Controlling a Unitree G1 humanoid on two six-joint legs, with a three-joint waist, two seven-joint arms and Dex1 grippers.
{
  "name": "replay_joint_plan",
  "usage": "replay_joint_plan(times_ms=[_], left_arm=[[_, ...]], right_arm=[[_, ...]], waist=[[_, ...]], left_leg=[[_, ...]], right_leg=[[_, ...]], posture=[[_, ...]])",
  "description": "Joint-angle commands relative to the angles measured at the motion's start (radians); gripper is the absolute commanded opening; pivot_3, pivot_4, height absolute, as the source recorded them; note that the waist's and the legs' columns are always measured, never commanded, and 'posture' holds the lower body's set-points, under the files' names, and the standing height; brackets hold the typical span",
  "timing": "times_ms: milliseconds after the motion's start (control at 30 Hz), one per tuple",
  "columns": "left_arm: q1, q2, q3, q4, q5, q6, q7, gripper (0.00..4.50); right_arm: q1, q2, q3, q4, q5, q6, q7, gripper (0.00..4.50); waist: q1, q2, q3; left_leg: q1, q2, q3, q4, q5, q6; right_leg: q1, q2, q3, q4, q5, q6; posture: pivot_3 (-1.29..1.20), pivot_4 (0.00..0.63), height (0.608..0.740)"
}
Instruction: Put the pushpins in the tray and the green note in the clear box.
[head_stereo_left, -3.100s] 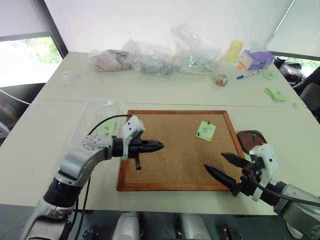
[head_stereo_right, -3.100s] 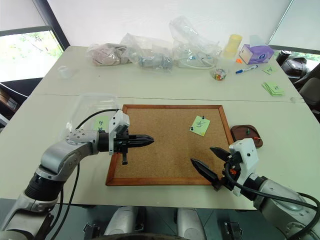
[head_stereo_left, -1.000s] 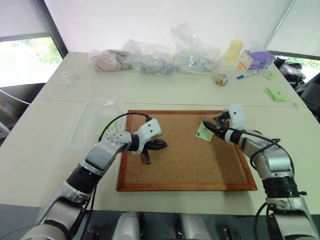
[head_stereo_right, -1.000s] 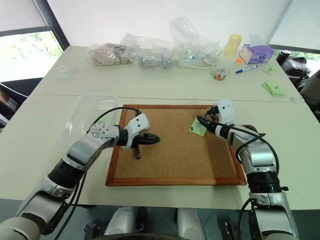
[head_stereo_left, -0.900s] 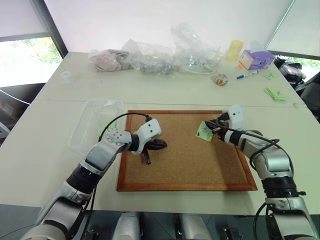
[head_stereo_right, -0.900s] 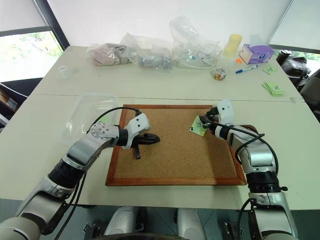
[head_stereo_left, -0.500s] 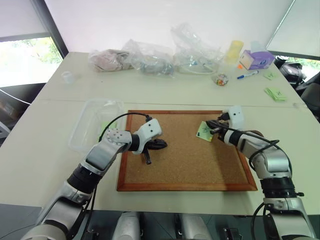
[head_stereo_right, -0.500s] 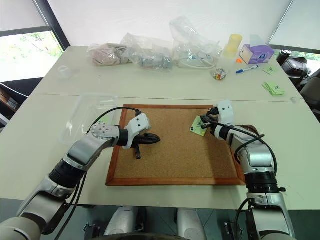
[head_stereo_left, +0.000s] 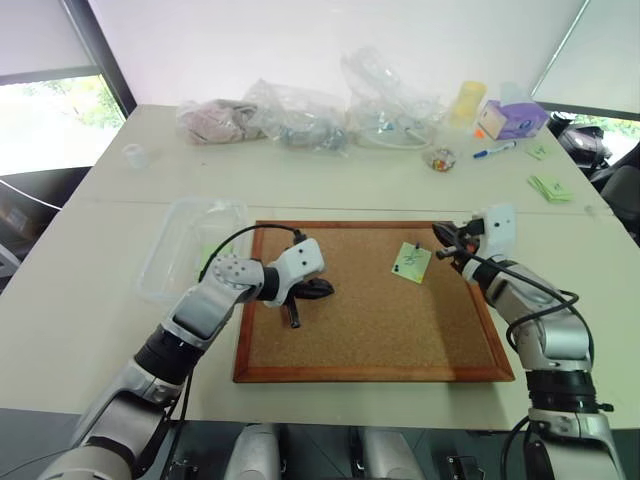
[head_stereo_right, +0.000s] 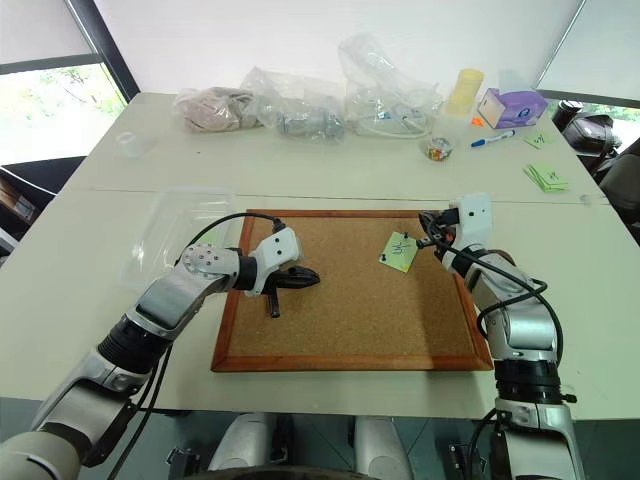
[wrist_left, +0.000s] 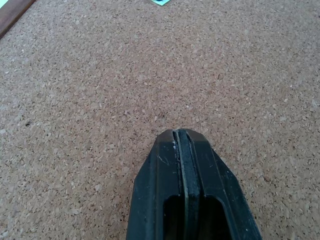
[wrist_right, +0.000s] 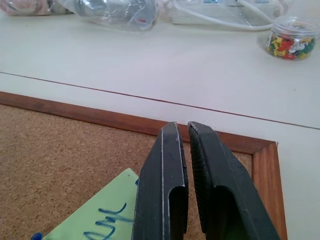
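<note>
Both grippers' fingers are pressed together: left gripper (head_stereo_left: 322, 290) low over the corkboard (head_stereo_left: 370, 345), right gripper (head_stereo_left: 443, 236) raised just right of the green note (head_stereo_left: 411, 262) lying on it.

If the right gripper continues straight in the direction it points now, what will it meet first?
Probably the corkboard's far wooden frame, just ahead of the shut right gripper; if it passes above that, bare table follows. Depth is unclear.
</note>
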Motion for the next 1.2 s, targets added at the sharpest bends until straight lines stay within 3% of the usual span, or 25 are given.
replay_joint_plan(times_ms=[33, 100, 300, 700, 800, 1033, 1200], left_arm=[[0.014, 0.010, -0.027, 0.042, 0.036, 0.011, 0.000, 0.00], [0.014, 0.008, -0.027, 0.044, 0.037, 0.008, -0.001, 0.00], [0.018, 0.006, -0.025, 0.041, 0.037, 0.006, 0.000, 0.00], [0.025, -0.004, -0.020, 0.027, 0.031, 0.017, 0.014, 0.00], [0.024, -0.006, -0.019, 0.021, 0.030, 0.022, 0.016, 0.00], [0.020, -0.007, -0.018, 0.019, 0.029, 0.024, 0.017, 0.00], [0.018, -0.005, -0.019, 0.019, 0.031, 0.029, 0.017, 0.00]], right_arm=[[0.004, -0.005, 0.005, -0.048, 0.001, 0.000, 0.020, 0.79], [0.004, -0.008, 0.024, -0.040, -0.001, 0.015, 0.039, 1.32], [-0.030, -0.023, 0.050, -0.002, -0.021, 0.072, 0.045, 4.30], [-0.089, -0.023, 0.053, 0.082, -0.048, 0.094, 0.066, 4.30], [-0.095, -0.024, 0.054, 0.100, -0.052, 0.100, 0.075, 3.44], [-0.104, -0.012, 0.045, 0.116, -0.047, 0.094, 0.091, 0.06], [-0.090, -0.006, 0.038, 0.102, -0.043, 0.092, 0.089, 0.06]], waist=[[0.000, 0.000, 0.000], [0.000, 0.000, 0.000], [0.000, 0.000, 0.000], [0.001, 0.000, 0.000], [0.001, 0.000, 0.000], [0.003, 0.000, 0.000], [0.002, 0.000, 0.000]], left_leg=[[0.000, 0.000, 0.000, 0.000, 0.000, 0.000], [0.000, 0.000, 0.000, 0.000, 0.000, 0.000], [0.000, 0.000, 0.000, 0.000, 0.000, 0.000], [0.000, 0.000, 0.000, 0.000, 0.000, 0.000], [0.000, 0.000, 0.000, 0.000, 0.000, 0.000], [0.000, 0.000, 0.000, 0.000, 0.000, 0.000], [0.000, 0.000, 0.000, 0.000, 0.000, 0.000]], right_leg=[[0.000, 0.000, 0.000, 0.000, 0.000, 0.000], [0.000, 0.000, 0.000, 0.000, 0.000, 0.000], [0.000, 0.000, 0.000, 0.000, 0.000, 0.000], [0.001, 0.000, 0.000, 0.000, 0.000, 0.000], [0.001, 0.000, 0.000, 0.000, 0.000, 0.000], [0.001, 0.000, 0.000, 0.000, 0.000, 0.000], [0.001, 0.000, 0.000, 0.000, 0.000, 0.000]], posture=[[0.00, 0.150, 0.737], [0.00, 0.150, 0.737], [0.00, 0.150, 0.737], [0.00, 0.150, 0.737], [0.00, 0.150, 0.737], [0.00, 0.150, 0.737], [0.00, 0.150, 0.737]])
